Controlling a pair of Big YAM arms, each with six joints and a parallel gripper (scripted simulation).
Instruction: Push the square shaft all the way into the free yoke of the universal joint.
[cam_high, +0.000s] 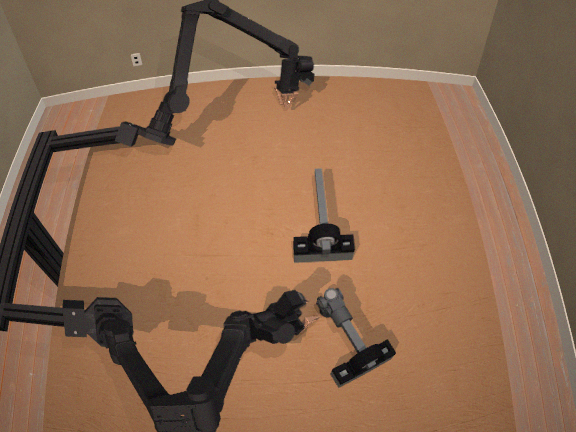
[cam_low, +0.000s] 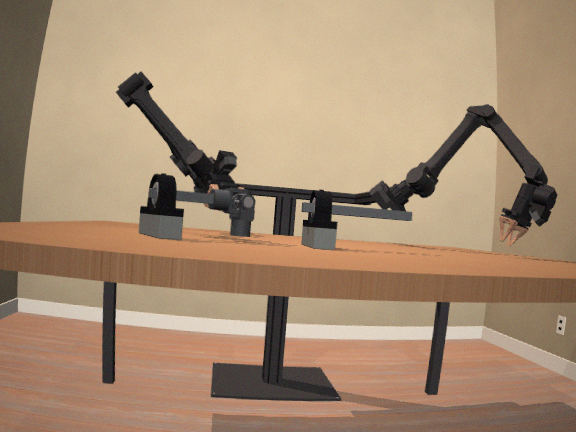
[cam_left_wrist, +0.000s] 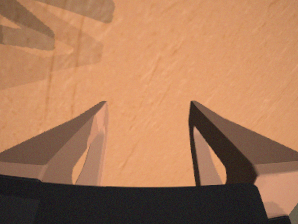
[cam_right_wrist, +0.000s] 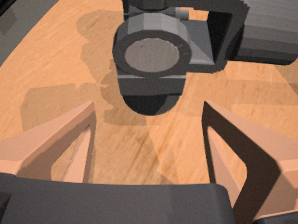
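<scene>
The grey square shaft (cam_high: 320, 197) lies through a black bearing block (cam_high: 324, 243) at the table's middle. It also shows in the exterior view (cam_low: 370, 213). The universal joint (cam_high: 331, 300) sits on a round shaft held by a second bearing block (cam_high: 363, 362), and its free yoke (cam_right_wrist: 153, 63) hangs down toward the table. My right gripper (cam_high: 309, 320) is open and empty, just beside the joint, with the yoke in front of its fingertips. My left gripper (cam_high: 289, 101) is open and empty above the far table edge, and its wrist view (cam_left_wrist: 148, 104) shows only bare table.
The black frame (cam_high: 30, 200) that carries both arm bases runs along one table side. The two bearing blocks stand well apart. The joint's axis is turned at an angle to the square shaft's axis.
</scene>
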